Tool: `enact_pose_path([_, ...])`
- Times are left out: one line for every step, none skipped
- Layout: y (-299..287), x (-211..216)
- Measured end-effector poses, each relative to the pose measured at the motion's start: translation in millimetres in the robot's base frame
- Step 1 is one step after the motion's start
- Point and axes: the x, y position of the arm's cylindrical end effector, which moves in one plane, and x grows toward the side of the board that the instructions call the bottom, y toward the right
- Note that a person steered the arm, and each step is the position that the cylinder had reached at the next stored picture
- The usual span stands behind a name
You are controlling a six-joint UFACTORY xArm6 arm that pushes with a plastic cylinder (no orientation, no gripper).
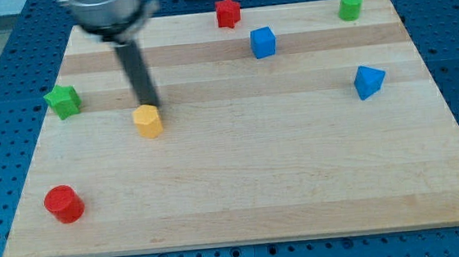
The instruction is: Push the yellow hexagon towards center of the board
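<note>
My tip (152,107), a bare rod with no jaws, is touching the yellow hexagon (148,121) from above-left, so an off-centre push could be spinning it away.

Pale wooden board (299,180) (smooth, matt grain) under a dark rod (137,74).

No readable writing anywhere.
The wooden board (242,185) shows bare grain, no labels, numbers or signs.

Dark rod slanting down from upper left, my tip (153,106) lowered to board
</note>
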Motion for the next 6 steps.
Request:
enact_pose_path([26, 16])
enact_pose_path([-1, 7])
enact_pose_path([-29, -14])
enact_pose_path([-65, -22])
enact_pose_path([-74, 23])
enact_pose_path([-2, 54])
